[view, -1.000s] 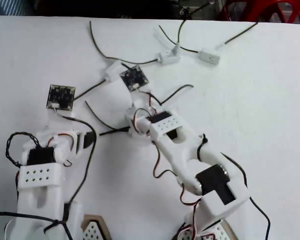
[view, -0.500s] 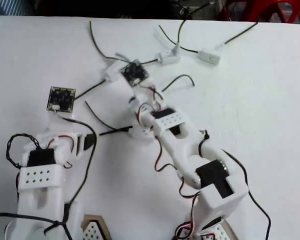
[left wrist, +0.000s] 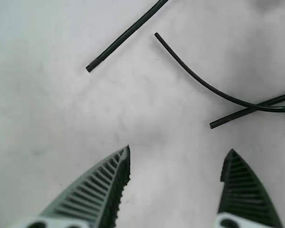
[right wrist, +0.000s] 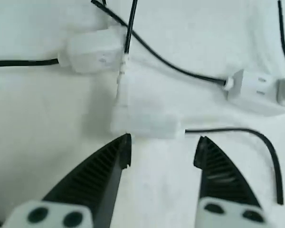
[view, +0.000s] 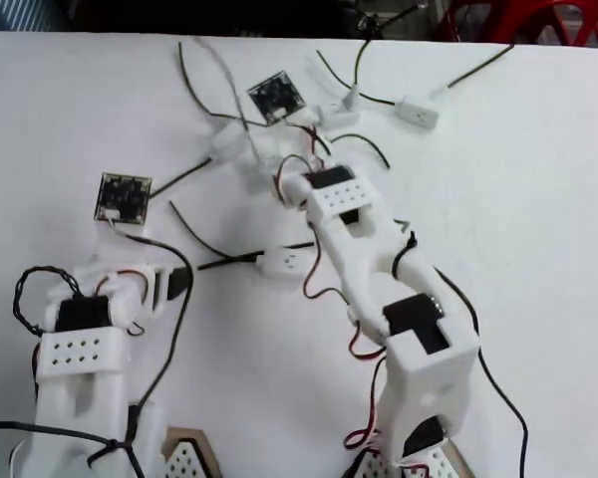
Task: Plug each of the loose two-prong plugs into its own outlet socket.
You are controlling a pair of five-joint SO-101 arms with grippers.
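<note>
Right arm (view: 379, 269) lying outstretched over the white table (view: 548, 249), right gripper (right wrist: 164, 139) holding black ribbed jaws apart, blurred white plastic plug (right wrist: 142, 121) sitting just ahead of it, left gripper (left wrist: 178, 150) hovering low, jaws apart.

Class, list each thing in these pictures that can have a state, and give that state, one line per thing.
left gripper: fingers open, holding nothing, over bare table.
right gripper: fingers open, holding nothing.
white connector beside the right arm: lying loose on the table, joined to no other connector.
</note>
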